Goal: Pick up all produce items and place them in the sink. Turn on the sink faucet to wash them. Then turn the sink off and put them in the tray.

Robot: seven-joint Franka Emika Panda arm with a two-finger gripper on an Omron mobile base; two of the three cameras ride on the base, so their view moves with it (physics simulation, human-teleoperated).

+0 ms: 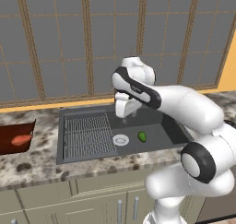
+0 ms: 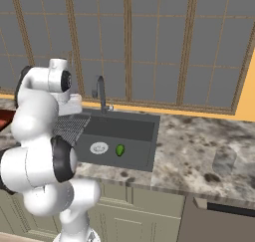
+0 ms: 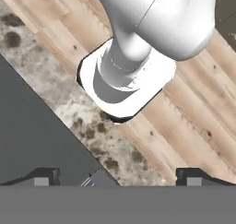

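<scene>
A speckled stone desk (image 1: 41, 161) runs under a wide grid of grey window panes (image 2: 149, 42). Set into it is one dark grey sink (image 1: 161, 131), with one ridged wire rack (image 1: 87, 135) over its left half and one round white drain (image 1: 120, 139) on the floor of the open half. Just beside the drain lies one small rounded green produce piece (image 1: 142, 136), apart from the rack and touching nothing but the basin floor.

One slim dark faucet (image 2: 101, 94) stands upright at the back rim of the sink; in the left base view the robot's white wrist covers it. Left of the sink, well apart from it, one reddish-brown tray (image 1: 9, 138) sits on the desk, cut by the picture edge, and one elongated orange-red produce piece (image 1: 20, 139) lies inside it. That makes two produce pieces, one in the tray and one in the sink.

The arm bends over the back of the basin, its forearm crossing above the right part of the sink. The pincer (image 3: 118, 174) stands wide open with nothing between its fingertips (image 3: 193, 176); the hand view looks down past them at the desk edge and a wooden plank floor (image 3: 203, 103). Pale cabinet doors (image 1: 92, 204) front the desk below.
</scene>
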